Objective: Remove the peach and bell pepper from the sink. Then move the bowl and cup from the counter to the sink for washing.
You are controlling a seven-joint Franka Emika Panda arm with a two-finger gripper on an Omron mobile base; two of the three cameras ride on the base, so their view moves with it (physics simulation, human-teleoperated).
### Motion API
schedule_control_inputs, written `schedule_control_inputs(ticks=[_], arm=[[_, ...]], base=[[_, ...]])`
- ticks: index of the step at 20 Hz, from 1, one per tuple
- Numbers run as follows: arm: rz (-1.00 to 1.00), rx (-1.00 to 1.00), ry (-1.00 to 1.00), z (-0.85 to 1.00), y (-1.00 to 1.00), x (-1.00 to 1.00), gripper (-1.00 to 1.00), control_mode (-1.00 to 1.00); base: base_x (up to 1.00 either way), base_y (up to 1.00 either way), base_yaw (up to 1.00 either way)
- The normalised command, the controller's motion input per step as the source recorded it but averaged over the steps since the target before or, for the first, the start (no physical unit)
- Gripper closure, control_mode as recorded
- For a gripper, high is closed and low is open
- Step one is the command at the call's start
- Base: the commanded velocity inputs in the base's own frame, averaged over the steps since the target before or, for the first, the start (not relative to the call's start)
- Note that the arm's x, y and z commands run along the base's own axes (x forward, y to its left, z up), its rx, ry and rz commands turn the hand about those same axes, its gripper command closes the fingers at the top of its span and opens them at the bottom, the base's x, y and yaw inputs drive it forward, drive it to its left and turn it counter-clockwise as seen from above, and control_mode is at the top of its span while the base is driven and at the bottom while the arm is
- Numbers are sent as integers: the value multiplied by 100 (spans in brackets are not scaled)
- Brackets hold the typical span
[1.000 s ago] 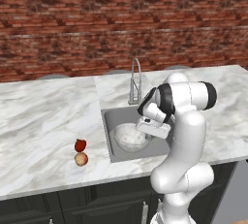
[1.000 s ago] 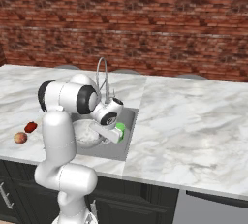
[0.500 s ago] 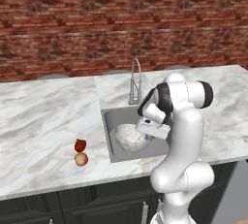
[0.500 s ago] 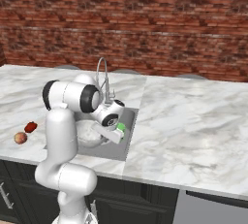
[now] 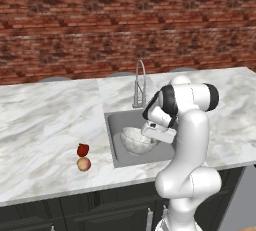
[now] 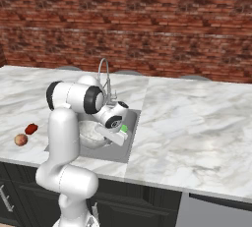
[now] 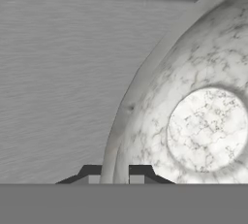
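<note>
Gripper (image 7: 115,174) is pinching the bowl (image 5: 136,140) rim with narrow jaws, lowering it inside the sink (image 5: 114,125) for washing, while peach (image 5: 83,164) and bell pepper (image 5: 83,150) are sitting on the counter (image 5: 40,125).

Matt marbled bowl (image 7: 203,121); brushed, seemingly steel sink (image 7: 63,72).

Arm bent low; tool (image 7: 115,174) fingertips close together, narrow gap.
</note>
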Motion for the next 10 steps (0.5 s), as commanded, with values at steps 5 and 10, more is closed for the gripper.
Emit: schedule_control_inputs(ticks=[5, 10], arm=[[0, 0, -3, -1, 10, -1, 100, -100], [0, 0, -8, 5, 9, -6, 100, -100]], base=[[0, 0, 0], [0, 0, 0]])
